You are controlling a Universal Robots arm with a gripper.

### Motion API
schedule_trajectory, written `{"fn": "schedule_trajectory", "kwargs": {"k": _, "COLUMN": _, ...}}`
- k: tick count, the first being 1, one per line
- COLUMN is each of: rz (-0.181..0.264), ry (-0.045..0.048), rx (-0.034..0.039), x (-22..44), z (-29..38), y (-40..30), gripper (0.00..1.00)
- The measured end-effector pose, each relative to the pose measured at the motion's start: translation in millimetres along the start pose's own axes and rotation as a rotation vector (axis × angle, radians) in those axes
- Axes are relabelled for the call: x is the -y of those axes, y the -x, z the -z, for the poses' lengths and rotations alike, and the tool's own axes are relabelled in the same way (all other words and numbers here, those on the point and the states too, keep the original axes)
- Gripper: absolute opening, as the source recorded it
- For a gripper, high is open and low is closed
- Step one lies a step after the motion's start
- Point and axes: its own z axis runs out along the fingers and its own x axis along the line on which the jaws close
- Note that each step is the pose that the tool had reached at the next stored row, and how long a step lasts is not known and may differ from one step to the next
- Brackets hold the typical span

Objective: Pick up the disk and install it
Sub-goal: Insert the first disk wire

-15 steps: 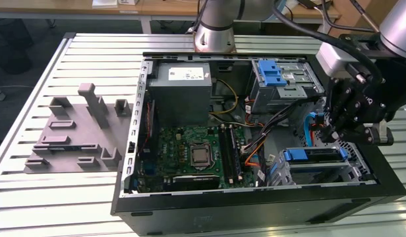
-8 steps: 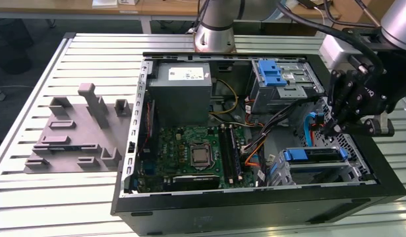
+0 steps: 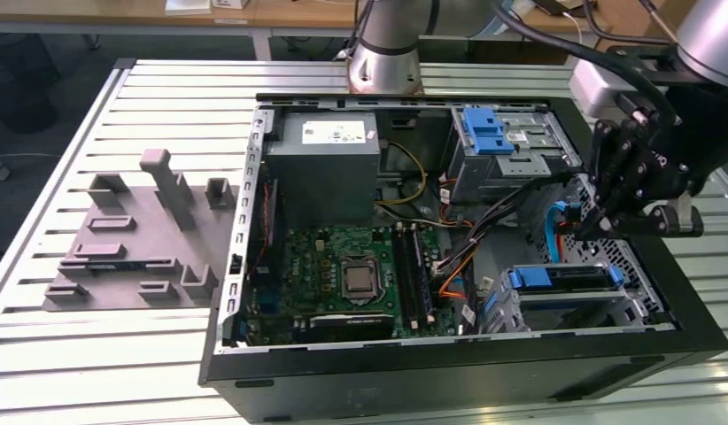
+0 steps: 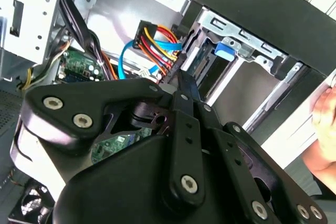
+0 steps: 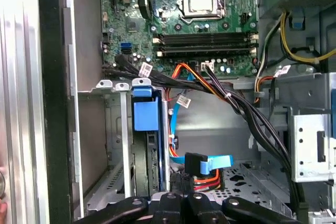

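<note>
The disk, silver in a blue carrier bracket, sits in the drive cage at the near right corner of the open computer case. Its blue tab sticks out of the cage slot in the first wrist view and is also seen as the blue tab in the second wrist view. My gripper hangs just above and behind that cage, over the bundle of cables. Its fingers meet at one tip, shut with nothing between them.
A grey power-supply box and the green motherboard fill the case's left half. A second cage with a blue bracket stands at the back. Cables cross the middle. A grey fixture lies left. A person's hand rests beside the case.
</note>
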Motion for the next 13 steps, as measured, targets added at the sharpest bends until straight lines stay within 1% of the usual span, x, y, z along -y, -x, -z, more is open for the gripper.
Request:
{"fn": "schedule_trajectory", "kwargs": {"k": 5, "rz": -0.026, "ry": -0.0194, "rx": 0.0013, "x": -0.9, "z": -0.3, "y": 2.0, "gripper": 0.11}}
{"fn": "schedule_trajectory", "kwargs": {"k": 9, "rz": -0.026, "ry": -0.02, "rx": 0.002, "x": -1.2, "z": -0.3, "y": 2.0, "gripper": 0.11}}
{"fn": "schedule_trajectory", "kwargs": {"k": 10, "rz": -0.027, "ry": -0.0213, "rx": 0.0021, "x": -1.4, "z": -0.2, "y": 1.9, "gripper": 0.11}}
{"fn": "schedule_trajectory", "kwargs": {"k": 13, "rz": -0.027, "ry": -0.0294, "rx": 0.0029, "x": -2.3, "z": -0.5, "y": 1.9, "gripper": 0.11}}
